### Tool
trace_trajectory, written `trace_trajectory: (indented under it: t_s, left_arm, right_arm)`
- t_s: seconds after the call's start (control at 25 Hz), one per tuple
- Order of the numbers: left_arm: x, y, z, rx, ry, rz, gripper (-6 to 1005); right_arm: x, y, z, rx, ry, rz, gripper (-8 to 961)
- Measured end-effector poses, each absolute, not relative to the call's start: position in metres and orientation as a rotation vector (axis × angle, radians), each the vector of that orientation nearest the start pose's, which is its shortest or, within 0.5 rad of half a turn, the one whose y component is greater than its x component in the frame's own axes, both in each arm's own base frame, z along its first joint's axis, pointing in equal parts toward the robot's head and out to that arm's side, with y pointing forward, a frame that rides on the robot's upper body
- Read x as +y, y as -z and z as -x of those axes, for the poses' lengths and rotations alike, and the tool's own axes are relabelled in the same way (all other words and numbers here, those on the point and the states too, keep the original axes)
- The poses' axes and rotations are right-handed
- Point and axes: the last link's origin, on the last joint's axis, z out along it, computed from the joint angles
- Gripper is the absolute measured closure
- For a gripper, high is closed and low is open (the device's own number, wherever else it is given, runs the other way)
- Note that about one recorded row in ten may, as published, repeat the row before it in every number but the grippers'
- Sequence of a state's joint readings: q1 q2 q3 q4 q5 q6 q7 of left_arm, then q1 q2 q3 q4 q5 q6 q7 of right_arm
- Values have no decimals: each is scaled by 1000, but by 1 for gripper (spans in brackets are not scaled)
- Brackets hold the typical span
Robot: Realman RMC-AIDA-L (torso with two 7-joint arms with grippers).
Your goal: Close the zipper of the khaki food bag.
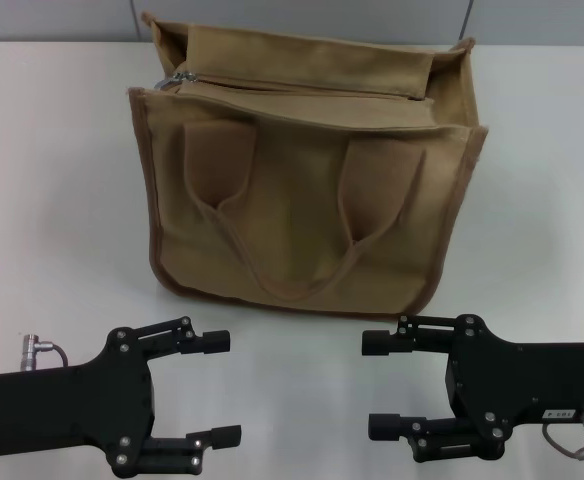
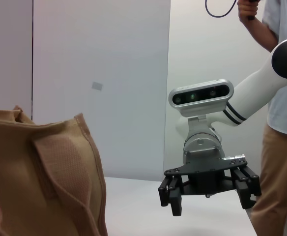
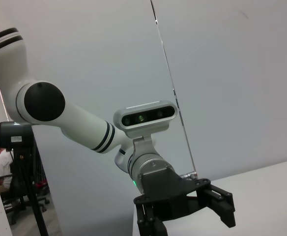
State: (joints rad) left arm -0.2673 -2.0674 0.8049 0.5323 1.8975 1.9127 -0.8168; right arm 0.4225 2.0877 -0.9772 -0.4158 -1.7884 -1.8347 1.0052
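Squarely at the back middle of the white table (image 1: 52, 200), the khaki food bag (image 1: 302, 200) is standing upright, its front pocket and one looped strap handle (image 1: 282, 230) facing the robot and hanging down the front panel; darker brown trim is running along its edges; the zipper (image 1: 302, 88) is lying along the top panel, with its small silver pull (image 1: 180, 76) sitting at the bag's left end; how much of the line is closed is not something I can tell from the head view.

Nearer the robot, the left gripper (image 1: 220, 388) is hovering low over the table in front of the bag's left half, well apart from it, its two black fingers spread wide and holding nothing, tips pointing toward the right arm; the right gripper (image 1: 380, 385) is mirroring it in front of the bag's right half, fingers likewise spread apart and empty, tips pointing toward the left arm; the two are facing each other with bare table between.

In the left wrist view the bag's side (image 2: 45, 177) is filling the near corner, while the right gripper (image 2: 210, 196) is showing farther off; a person (image 2: 281, 113) in khaki trousers is standing behind that arm; in the right wrist view the left gripper (image 3: 185, 214) is showing with fingers parted.
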Motion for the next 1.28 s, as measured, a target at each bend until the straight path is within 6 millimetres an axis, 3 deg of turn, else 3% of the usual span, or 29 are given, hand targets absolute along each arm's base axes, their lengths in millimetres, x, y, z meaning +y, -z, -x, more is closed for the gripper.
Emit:
trace_trajectory:
  t_s: [0.48,0.68,0.8,0.88,0.92,1.04,1.12,1.28]
  left_arm:
    - [207,11,294,-149,1028,2823,193]
    - [216,-9,309,-226,1012,2598,193]
    - [221,-37,330,-342,1016,2271,192]
    - [223,-40,334,-357,1002,2237,192]
    - [234,-46,348,-434,915,2139,192]
    - [248,-45,354,-502,864,2112,192]
    - [266,-38,345,-526,875,2137,192]
    - [279,-28,332,-497,909,2178,192]
  right_arm:
    - [235,47,-251,312,-1172,2953,210]
    - [232,50,-251,286,-1210,2910,210]
    - [232,50,-251,282,-1224,2894,210]
    - [231,51,-251,279,-1226,2887,210]
    - [230,52,-251,271,-1228,2884,210]
    - [230,54,-250,242,-1239,2873,210]
    - [230,54,-250,234,-1242,2870,211]
    - [229,55,-250,236,-1242,2868,211]
